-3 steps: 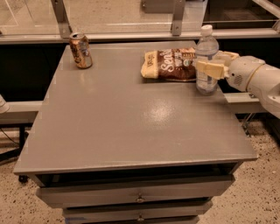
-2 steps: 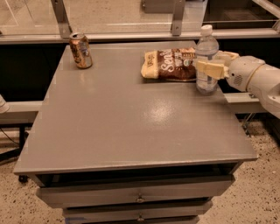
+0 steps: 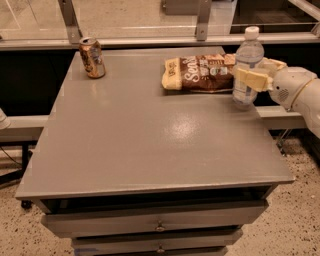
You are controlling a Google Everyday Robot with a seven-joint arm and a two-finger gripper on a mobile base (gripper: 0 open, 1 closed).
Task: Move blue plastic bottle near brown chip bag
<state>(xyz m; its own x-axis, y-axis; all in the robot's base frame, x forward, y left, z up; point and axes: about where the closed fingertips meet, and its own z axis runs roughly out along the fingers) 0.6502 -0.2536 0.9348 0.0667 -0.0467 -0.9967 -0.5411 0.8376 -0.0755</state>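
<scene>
Gripper (image 3: 251,71) at table's (image 3: 150,140) far right edge, its pale fingers (image 3: 252,79) clamped across the middle of the upright blue plastic bottle (image 3: 248,50), which stands just beside the right end of the brown chip bag (image 3: 200,73), soda can (image 3: 92,57) well apart at far left.

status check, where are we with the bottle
Pincer far right, shut on blue plastic bottle. Bottle upright, beside brown chip bag. Soda can far left, not in the way.

grey table (image 3: 125,145) | drawers (image 3: 160,227) | speckled floor (image 3: 295,225) | glass panels (image 3: 130,12) behind
</scene>
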